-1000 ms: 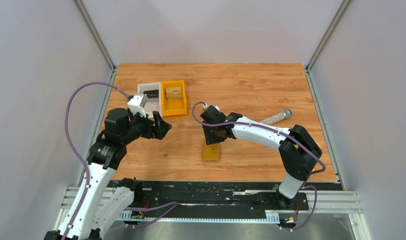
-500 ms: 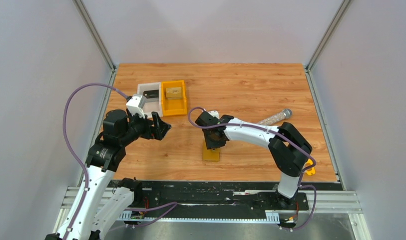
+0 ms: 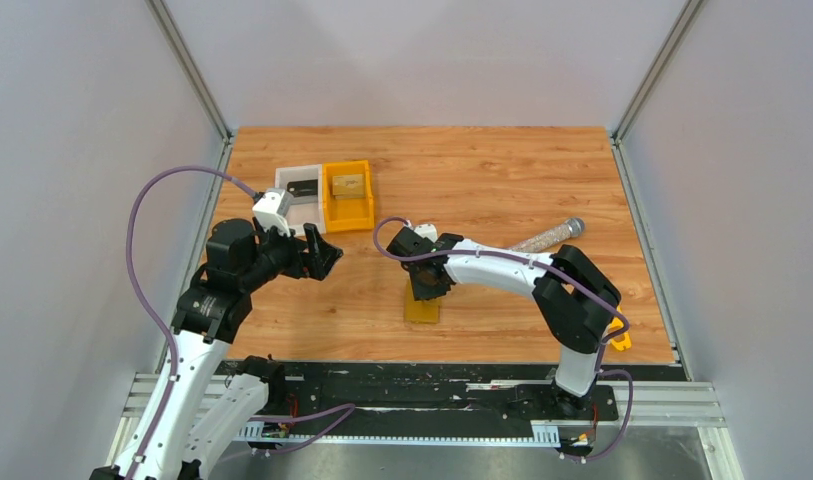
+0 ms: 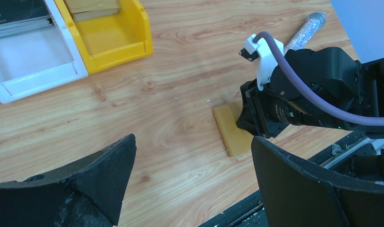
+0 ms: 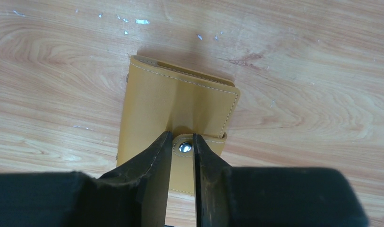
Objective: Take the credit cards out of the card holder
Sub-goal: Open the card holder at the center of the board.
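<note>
Status: early, nothing extracted yet. Holder (image 3: 423, 309) is closed, and the snap (image 5: 185, 147) looks fastened. No cards show on the worktop (image 3: 502, 180) outside the trays. I read this as the unsnap/open step. Left to do, by my estimate: pop the snap, fold the holder open, pull each card, set them down.

Location: holder lies flat on the worktop, lower centre of the top view, near the bottom edge but not at it. Its upper end is hidden under the right tool (image 3: 429, 284).

Right tool: in its wrist view the fingers are a narrow slit apart, one on each side of the snap stud, tips down on the tab. Cannot tell whether they pinch the tab or only rest on it. Holder is not lifted.

Left tool (image 3: 320, 256): jaws fully wide, empty. It hovers left of centre in the top view, well apart from the holder, with its camera looking toward it.

Orientation: long axis runs up-down in the top view with a slight lean. It also runs up-down in the right wrist view, where the upper edge slopes down to the right, so it's turned a bit clockwise. Tan outer face is up and no inner panels show. Snap tab sits in the lower half of that wrist frame, at the end nearest the tool. Which edge is the fold, I can't tell.
</note>
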`<state>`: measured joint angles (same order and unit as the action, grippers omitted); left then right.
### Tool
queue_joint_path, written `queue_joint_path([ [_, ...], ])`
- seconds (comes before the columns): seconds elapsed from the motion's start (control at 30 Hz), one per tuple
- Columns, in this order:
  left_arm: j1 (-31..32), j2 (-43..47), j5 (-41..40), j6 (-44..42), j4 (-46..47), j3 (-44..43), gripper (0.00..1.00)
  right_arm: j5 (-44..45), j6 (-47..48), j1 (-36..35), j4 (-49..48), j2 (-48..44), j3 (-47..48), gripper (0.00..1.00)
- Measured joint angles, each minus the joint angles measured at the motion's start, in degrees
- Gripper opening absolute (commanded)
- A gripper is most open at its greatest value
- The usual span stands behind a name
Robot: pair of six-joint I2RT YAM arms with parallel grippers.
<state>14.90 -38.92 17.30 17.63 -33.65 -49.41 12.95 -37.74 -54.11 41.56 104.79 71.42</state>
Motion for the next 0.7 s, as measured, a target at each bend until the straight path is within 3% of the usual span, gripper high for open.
queue_joint_path([
  [0.23, 0.0, -0.52, -0.04, 0.0, 0.0, 0.0, 1.0, 0.48, -0.39, -0.13, -1.11, -0.79, -1.16, 0.0],
  [0.7, 0.0, -3.32, 0.37, 1.6, 0.02, 0.0, 0.97, -1.57, 1.46, -0.24, -8.44, -7.34, -8.31, 0.0],
])
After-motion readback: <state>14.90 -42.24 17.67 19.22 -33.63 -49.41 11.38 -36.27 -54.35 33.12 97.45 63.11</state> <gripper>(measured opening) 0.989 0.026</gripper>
